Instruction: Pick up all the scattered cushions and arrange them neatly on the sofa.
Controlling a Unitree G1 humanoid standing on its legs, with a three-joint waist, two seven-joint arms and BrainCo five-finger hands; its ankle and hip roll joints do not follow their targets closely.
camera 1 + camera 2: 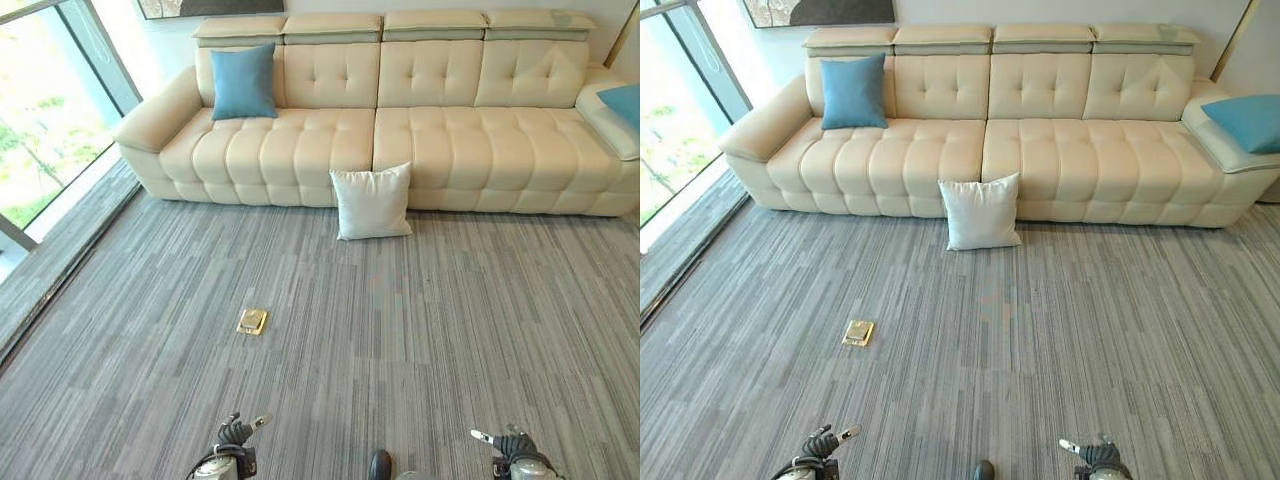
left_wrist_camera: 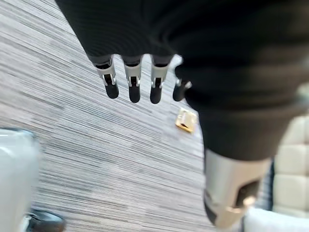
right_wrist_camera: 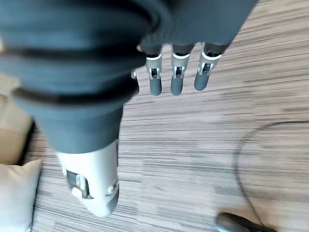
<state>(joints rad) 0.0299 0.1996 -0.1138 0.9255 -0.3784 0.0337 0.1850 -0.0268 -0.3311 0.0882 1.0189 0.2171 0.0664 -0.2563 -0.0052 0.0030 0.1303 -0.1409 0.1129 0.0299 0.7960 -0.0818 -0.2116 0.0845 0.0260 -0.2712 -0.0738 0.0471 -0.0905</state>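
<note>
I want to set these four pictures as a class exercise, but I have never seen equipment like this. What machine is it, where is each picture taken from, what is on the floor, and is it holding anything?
This is a humanoid robot with two arms. The two wide pictures come from a pair of cameras on its head, looking down at the room. Its left hand and right hand show at the bottom edge. The two close pictures come from cameras on the wrists, each looking along its own hand: silver fingers with dark tips under a dark ribbed cover. Both hands hang open and hold nothing.

Ahead stands a long cream sofa. A white cushion stands on the grey carpet, leaning against the sofa front. A blue cushion is propped on the seat at the robot's left, and another blue cushion lies on the armrest at its right. A small brass floor plate sits in the carpet.
</note>
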